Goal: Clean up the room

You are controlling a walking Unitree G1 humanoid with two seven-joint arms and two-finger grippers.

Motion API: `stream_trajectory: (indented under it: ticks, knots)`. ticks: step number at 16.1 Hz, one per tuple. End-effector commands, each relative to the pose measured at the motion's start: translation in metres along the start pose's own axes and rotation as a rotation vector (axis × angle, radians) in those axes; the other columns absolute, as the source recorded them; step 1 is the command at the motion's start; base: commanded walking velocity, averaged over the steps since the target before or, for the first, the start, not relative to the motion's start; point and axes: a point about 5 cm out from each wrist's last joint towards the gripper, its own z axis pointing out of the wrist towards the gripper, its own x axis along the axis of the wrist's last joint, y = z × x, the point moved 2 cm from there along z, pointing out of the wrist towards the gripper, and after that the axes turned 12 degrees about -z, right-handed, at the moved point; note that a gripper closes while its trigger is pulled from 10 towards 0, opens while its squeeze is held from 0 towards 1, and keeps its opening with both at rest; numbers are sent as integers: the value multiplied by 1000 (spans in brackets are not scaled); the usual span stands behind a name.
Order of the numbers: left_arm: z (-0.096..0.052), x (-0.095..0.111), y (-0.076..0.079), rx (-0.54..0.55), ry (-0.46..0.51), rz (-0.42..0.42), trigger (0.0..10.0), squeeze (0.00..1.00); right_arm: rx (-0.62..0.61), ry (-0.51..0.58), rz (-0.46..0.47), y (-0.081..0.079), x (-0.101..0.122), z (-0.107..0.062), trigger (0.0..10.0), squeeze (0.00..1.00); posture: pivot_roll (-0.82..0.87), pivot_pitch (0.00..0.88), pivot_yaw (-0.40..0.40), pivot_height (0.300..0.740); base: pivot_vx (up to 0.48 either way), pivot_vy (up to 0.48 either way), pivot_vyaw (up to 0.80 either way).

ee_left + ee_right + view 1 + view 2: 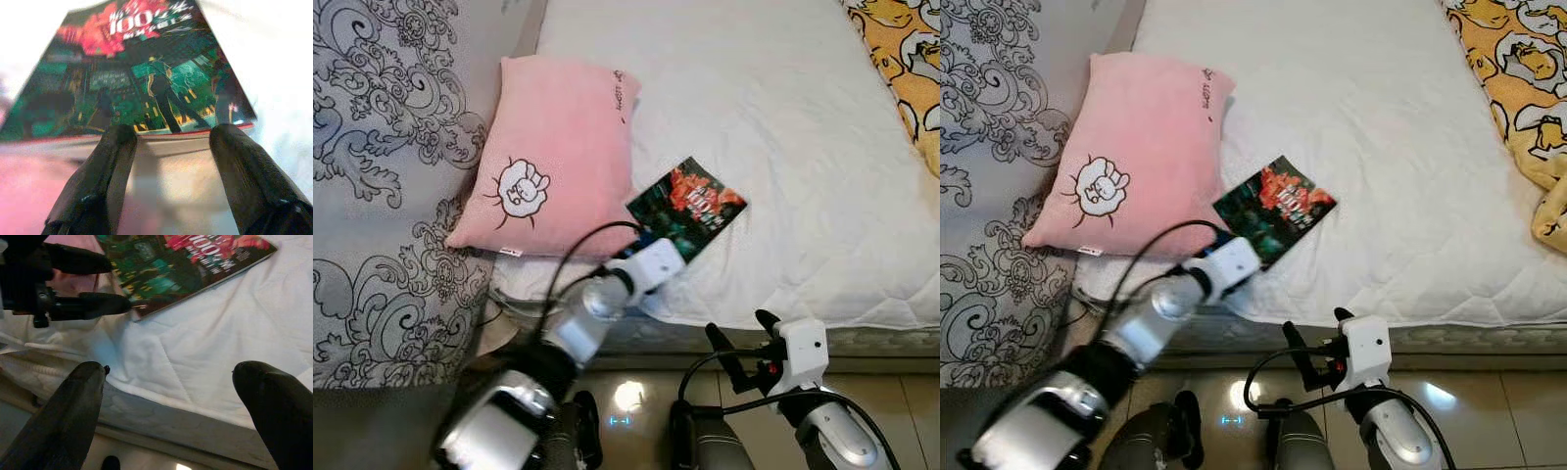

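The book (687, 208), a thin paperback with a dark green and red cover, is lying flat on the white mattress (803, 147), just beside the lower right corner of the pink pillow (553, 162) and near the mattress's front edge. Its near corner is being hidden in the head views by the white wrist housing of the left arm, so contact there cannot be judged from above. The left gripper (171, 139) is being held at the book's near edge, its two black fingers (110, 161) spread apart with the edge of the book seen between their tips; whether the tips are touching the cover cannot be told, as the foreground is blurred. The large white title on the cover is being rendered too softly to be read in full. The right gripper (1317, 343) is being held in front of the mattress's side and above the tiled floor (1489, 411), its fingers spread wide with nothing between them. A grey patterned bedcover (382, 196) is being cut off at the left edge, and a yellow cartoon-print blanket (1518, 88) is being cut off at the right. The pink pillow, printed with a small white cartoon figure, is partly resting on the grey cover.
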Motion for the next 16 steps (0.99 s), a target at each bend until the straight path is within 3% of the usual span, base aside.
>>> stream_trajectory:
  ticks: [1,4,10,12,13,16]
  knots:
    - [6,21,12,-25,77,-26,10000,0,6,-13,-7,0,-1,-2,10000,0,-177,257,-1,740,0,0,0]
    - [10,28,18,-29,88,-14,10000,0,8,-12,-8,0,-1,-1,10000,0,-177,256,1,740,0,0,0]
    - [6,16,-4,33,44,1,10000,0,3,-8,-8,1,-1,2,10000,0,-175,249,9,740,0,0,0]
    - [-6,6,-14,40,39,-6,10000,0,-7,0,-11,2,1,5,10000,0,-169,237,15,740,0,0,0]
    - [-27,4,-27,60,113,-83,10000,0,-36,32,-13,8,7,12,10000,0,-145,207,28,740,0,0,0]
    - [-57,19,-40,89,277,-237,10000,0,-100,81,-12,14,17,25,10000,0,-104,157,42,740,0,0,0]
